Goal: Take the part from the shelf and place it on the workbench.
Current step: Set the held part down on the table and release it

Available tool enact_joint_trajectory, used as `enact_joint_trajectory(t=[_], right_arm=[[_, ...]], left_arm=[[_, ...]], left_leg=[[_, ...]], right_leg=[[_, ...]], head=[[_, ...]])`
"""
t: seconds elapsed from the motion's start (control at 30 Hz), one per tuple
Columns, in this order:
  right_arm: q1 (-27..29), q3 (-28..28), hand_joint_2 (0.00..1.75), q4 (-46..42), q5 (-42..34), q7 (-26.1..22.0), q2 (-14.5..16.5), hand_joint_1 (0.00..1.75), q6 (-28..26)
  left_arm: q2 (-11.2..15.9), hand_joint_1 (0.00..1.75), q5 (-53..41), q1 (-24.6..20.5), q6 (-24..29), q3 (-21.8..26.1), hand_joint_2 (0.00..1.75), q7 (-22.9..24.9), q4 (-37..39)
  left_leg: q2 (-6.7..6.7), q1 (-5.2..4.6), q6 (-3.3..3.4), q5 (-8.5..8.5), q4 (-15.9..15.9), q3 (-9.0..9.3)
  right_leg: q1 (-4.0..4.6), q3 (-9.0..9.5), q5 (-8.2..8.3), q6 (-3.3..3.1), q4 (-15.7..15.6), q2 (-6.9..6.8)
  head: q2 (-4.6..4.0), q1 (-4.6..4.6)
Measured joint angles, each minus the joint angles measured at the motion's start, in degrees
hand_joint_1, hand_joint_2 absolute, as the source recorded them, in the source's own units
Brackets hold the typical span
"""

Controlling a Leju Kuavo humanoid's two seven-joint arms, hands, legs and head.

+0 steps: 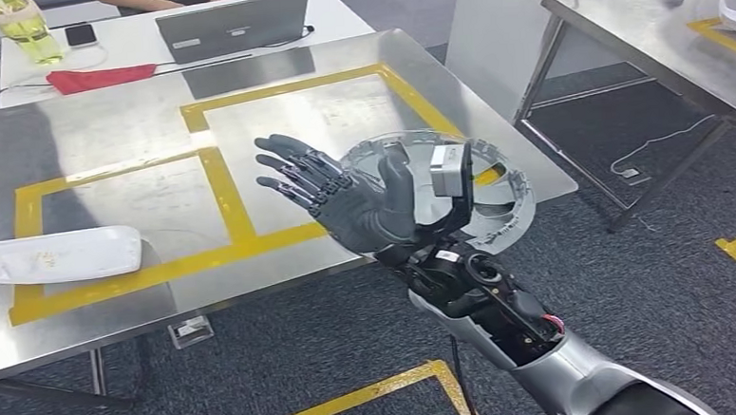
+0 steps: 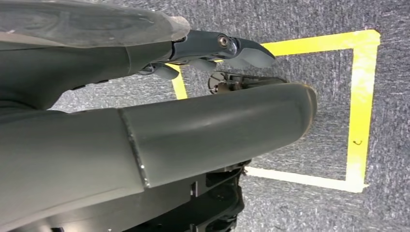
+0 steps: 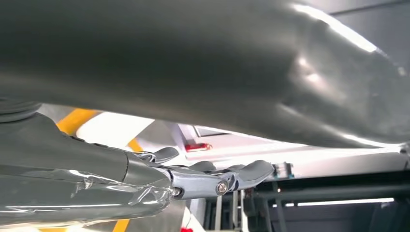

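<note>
The part [image 1: 502, 210], a round silver-grey ring-shaped dish, sits at the near right corner of the steel workbench [image 1: 104, 136], and its rim looks to reach past the bench edge. My right hand [image 1: 359, 200] is in front of it, palm toward me and fingers [image 1: 291, 173] spread out to the left. The thumb and wrist hide the middle of the part. I cannot tell whether the hand touches it. In the right wrist view the fingers [image 3: 227, 176] lie straight with nothing in them. My left hand [image 2: 203, 121] hangs over the grey carpet and holds nothing.
A white tray-like piece [image 1: 53, 254] lies at the bench's left, inside yellow tape lines. Behind is a white table with a laptop [image 1: 231, 24], a bottle [image 1: 22, 31], a phone [image 1: 79, 34] and a red cloth [image 1: 101, 77]. A second steel bench [image 1: 660, 40] stands at the right.
</note>
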Motion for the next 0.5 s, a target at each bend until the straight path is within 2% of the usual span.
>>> enact_joint_trajectory(t=[0.13, 0.2, 0.27, 0.3, 0.33, 0.4, 0.43, 0.47, 0.5], right_arm=[[0.6, 0.1, 0.00, -1.3, 0.4, -0.2, -0.6, 0.00, 0.3], [0.9, 0.1, 0.00, -2.0, 0.5, -0.2, -0.8, 0.00, 0.4], [1.1, 0.1, 0.00, -2.9, 0.5, -0.2, -1.0, 0.00, 0.5], [1.2, 0.2, 0.00, -3.2, 0.5, -0.3, -1.2, 0.00, 0.5], [1.2, 0.2, 0.00, -3.5, 0.5, -0.3, -1.4, 0.00, 0.6], [1.5, 0.3, 0.00, -4.0, 0.5, -0.3, -1.8, 0.00, 0.6], [1.7, 0.3, 0.00, -4.2, 0.5, -0.3, -2.0, 0.00, 0.6], [2.0, 0.3, 0.00, -4.4, 0.5, -0.3, -2.2, 0.00, 0.7], [2.2, 0.3, 0.00, -4.7, 0.5, -0.3, -2.4, 0.00, 0.7]], left_arm=[[0.0, 0.00, 0.0, 0.0, 0.0, 0.0, 0.00, 0.0, 0.0], [0.1, 0.00, 0.0, 0.0, 0.0, 0.0, 0.00, 0.0, 0.0], [0.1, 0.00, 0.0, 0.0, 0.0, 0.0, 0.00, 0.0, 0.0], [0.1, 0.00, 0.0, -0.1, 0.0, 0.0, 0.00, 0.0, 0.0], [0.0, 0.00, 0.0, -0.1, 0.0, 0.0, 0.00, 0.0, 0.0], [0.0, 0.00, 0.0, -0.1, 0.0, 0.0, 0.00, 0.0, 0.0], [0.0, 0.00, 0.0, -0.1, 0.0, 0.0, 0.00, 0.1, 0.0], [-0.1, 0.00, 0.0, -0.1, 0.0, 0.0, 0.00, 0.1, 0.0], [-0.1, 0.00, 0.0, -0.1, 0.0, 0.0, 0.00, 0.1, 0.0]], left_leg=[[0.01, -0.26, 0.35, -0.16, 0.2, -0.03], [0.03, -0.51, 1.02, -0.19, 0.1, 0.03], [0.24, -0.16, 1.77, 0.23, -1.1, 0.73], [0.41, 0.07, 1.96, 0.47, -1.8, 1.23], [0.61, 0.28, 2.09, 0.63, -2.3, 1.70], [0.93, 0.31, 2.10, 0.56, -2.6, 2.10], [1.06, 0.36, 1.98, 0.44, -2.6, 2.18], [1.17, 0.47, 1.77, 0.28, -2.5, 2.28], [1.27, 0.65, 1.46, 0.04, -2.3, 2.44]], right_leg=[[-0.26, 0.09, 0.01, 0.94, -0.2, 0.01], [-0.52, 0.25, 0.15, 1.80, -0.6, 0.07], [-0.47, 0.25, -0.18, 2.46, -0.4, 0.05], [-0.40, -0.33, -1.12, 2.56, 1.1, 0.00], [-0.39, -1.60, -2.67, 2.64, 3.9, -0.07], [-0.60, -5.81, -6.39, 2.81, 12.4, -0.15], [-0.76, -7.67, -7.35, 2.93, 15.8, -0.17], [-0.94, -8.57, -7.12, 3.06, 17.0, -0.23], [-1.13, -8.16, -5.66, 3.21, 15.7, -0.34]], head=[[0.00, 0.14], [0.00, -0.12], [0.00, -0.35], [0.00, -0.30], [0.00, -0.12], [0.00, 0.23], [0.00, 0.37], [0.00, 0.46], [0.00, 0.53]])
